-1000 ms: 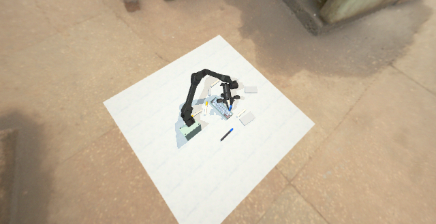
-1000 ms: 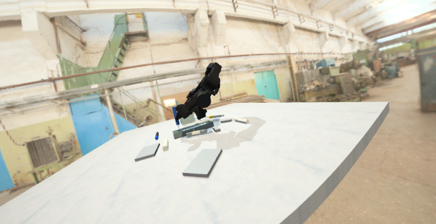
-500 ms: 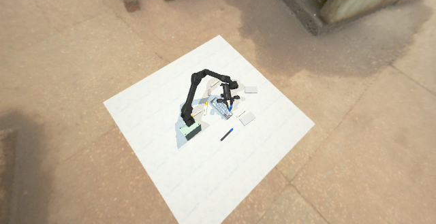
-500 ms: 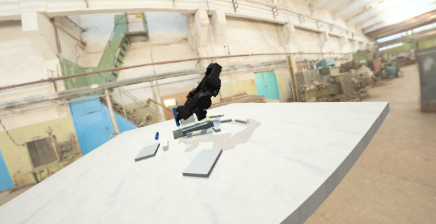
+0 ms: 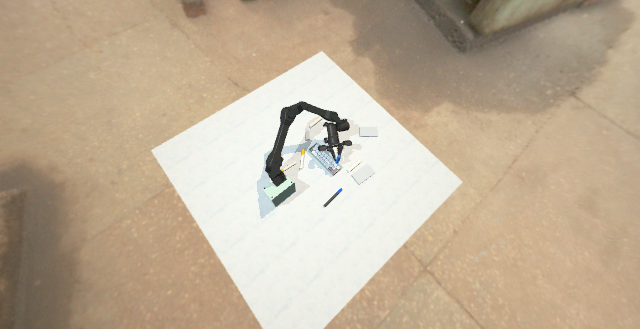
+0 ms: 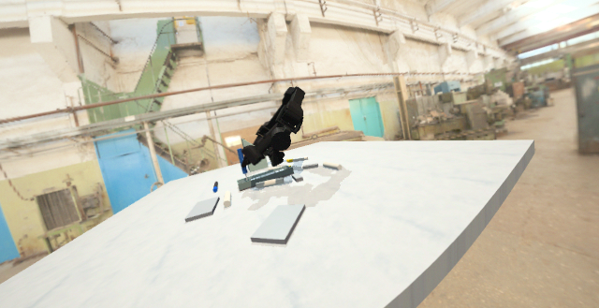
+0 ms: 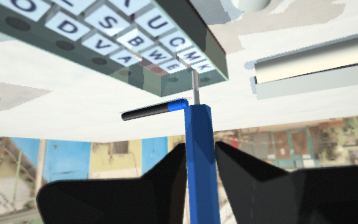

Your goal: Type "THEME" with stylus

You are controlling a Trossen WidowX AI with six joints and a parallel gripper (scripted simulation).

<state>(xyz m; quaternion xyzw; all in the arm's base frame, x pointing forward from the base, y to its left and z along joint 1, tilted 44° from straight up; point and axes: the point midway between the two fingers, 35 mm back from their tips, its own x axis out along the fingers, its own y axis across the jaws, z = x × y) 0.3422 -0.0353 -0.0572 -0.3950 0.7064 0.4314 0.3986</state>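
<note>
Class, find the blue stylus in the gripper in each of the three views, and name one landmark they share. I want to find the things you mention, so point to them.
Top: right of centre, the blue stylus [image 5: 338, 159] [image 6: 241, 158] [image 7: 200, 165] at the keyboard's lower right end.
Exterior: left of centre, upright below the black arm.
Wrist: lower middle, pointing up at the keyboard.
Shared landmark: the keyboard [image 5: 325, 159] [image 6: 265, 178] [image 7: 150, 37].
</note>
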